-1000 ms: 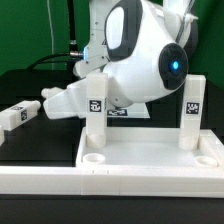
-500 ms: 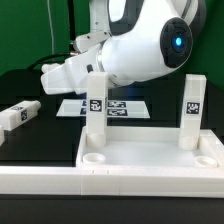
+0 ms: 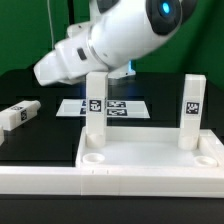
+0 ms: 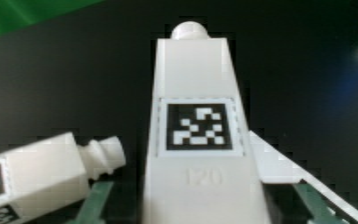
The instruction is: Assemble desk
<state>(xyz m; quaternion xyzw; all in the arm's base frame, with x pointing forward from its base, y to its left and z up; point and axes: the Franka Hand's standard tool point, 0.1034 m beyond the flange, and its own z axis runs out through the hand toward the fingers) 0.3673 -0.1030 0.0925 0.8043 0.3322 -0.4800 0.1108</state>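
The desk slab (image 3: pixel 150 150) lies flat near the front, and two white legs (image 3: pixel 95 105) (image 3: pixel 191 108) stand upright in its far corner sockets. My gripper (image 3: pixel 60 62) hangs high at the exterior view's left, pointing down and left. In the wrist view my gripper (image 4: pixel 206 202) is shut on a third white leg (image 4: pixel 201 90). That leg's tag faces the camera and a dark finger (image 4: pixel 108 200) presses each side. A fourth leg (image 3: pixel 18 113) lies loose on the black table; the wrist view shows this loose leg (image 4: pixel 43 165) beside the held one.
The marker board (image 3: pixel 125 107) lies flat behind the standing legs. A long low white rail (image 3: pixel 40 182) runs along the front of the slab. A green backdrop and cables fill the rear.
The arm has lifted up, carrying the gripper from table height behind the left standing leg to well above it. The slab and loose leg stayed put.
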